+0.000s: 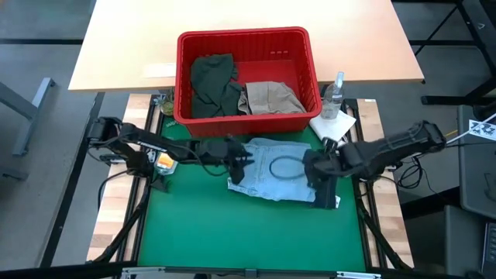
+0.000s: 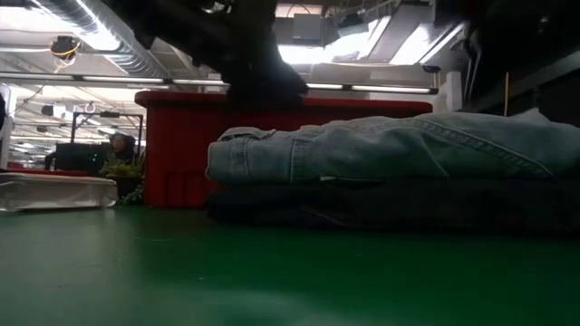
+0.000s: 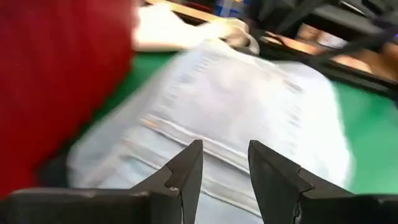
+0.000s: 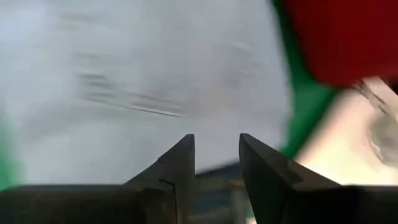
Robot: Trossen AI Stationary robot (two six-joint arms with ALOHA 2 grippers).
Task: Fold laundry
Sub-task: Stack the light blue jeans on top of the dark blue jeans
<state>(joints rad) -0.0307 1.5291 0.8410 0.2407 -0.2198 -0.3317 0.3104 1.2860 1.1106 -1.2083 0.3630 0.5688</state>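
2 dark arms meet over a folded stack of laundry on the green mat (image 1: 232, 232), just in front of the red basket (image 1: 246, 39). The light denim (image 1: 275, 177) lies folded on top, and the low view shows it resting flat on the dark jeans (image 2: 399, 206), which form the bottom layer of the stack.

The left gripper (image 1: 237, 164) hangs at the stack's left edge, above the denim (image 3: 249, 99). Its wrist view shows the 2 fingers (image 3: 186, 171) parted by a narrow gap with nothing between them, the basket wall (image 3: 56, 81) close beside.

The right gripper (image 1: 322, 182) sits at the stack's right edge. In its wrist view the fingers (image 4: 179, 168) also stand a narrow gap apart, empty, with the pale denim (image 4: 137, 81) filling the frame beyond and a strip of mat (image 4: 305, 106) and the basket (image 4: 342, 37) to one side.

Inside the basket, the olive piece (image 1: 211, 84) is heaped at the left and the khaki piece (image 1: 270, 98) lies at the right, the 2 touching in the middle.

A white cloth (image 1: 333, 125) lies just off the basket's right front corner, with a clear spray bottle (image 1: 335, 94) standing on or beside it. The basket rests partly on a light wooden table (image 1: 124, 39) behind the mat. In the low view, the basket (image 2: 181, 145) rises directly behind the stack.
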